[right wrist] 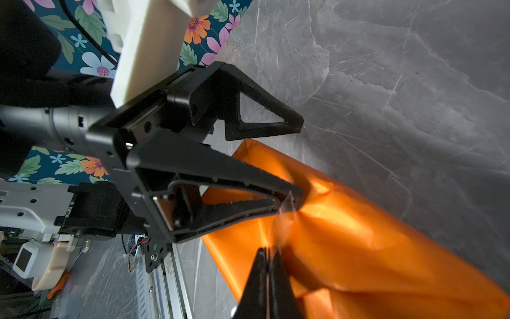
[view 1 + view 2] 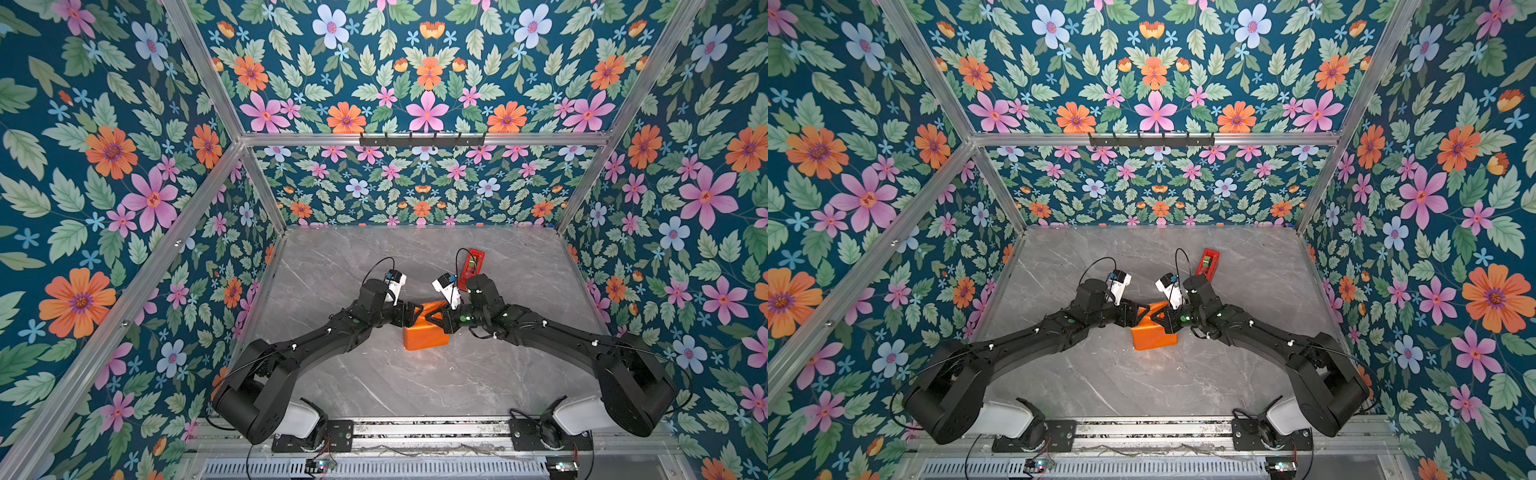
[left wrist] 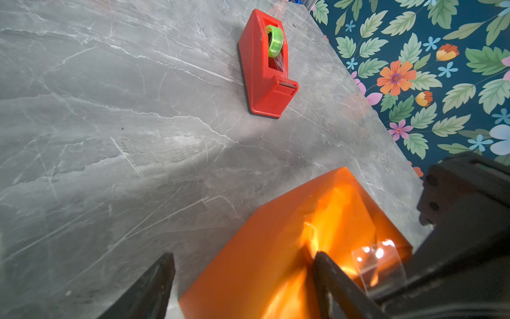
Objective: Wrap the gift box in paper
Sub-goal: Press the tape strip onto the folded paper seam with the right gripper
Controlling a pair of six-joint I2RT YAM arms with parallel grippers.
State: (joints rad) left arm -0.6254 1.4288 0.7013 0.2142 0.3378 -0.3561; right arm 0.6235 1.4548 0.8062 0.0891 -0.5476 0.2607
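- Your large sheet of glossy orange wrapping paper is folded round into a tight block. It stands near the middle of the grey marble-patterned table, between the two arms.
- The gift box itself does not show anywhere. I judge it is inside that orange block, fully covered.
- The main wrap looks done. What you have left is fixing the top seam and checking the end flaps, which I cannot see clearly from here.
- Your left gripper stands spread wide, with one finger resting on top of the paper at the seam and the other out over the table.
- Your right gripper has its fingers pressed together just above the paper. A clear strip of tape curves from the paper up toward it. Whether it actually pinches that strip, I cannot tell.
- The only holder in view is the red plastic tape dispenser, standing apart behind the block with a green-cored roll of clear tape in its slot.
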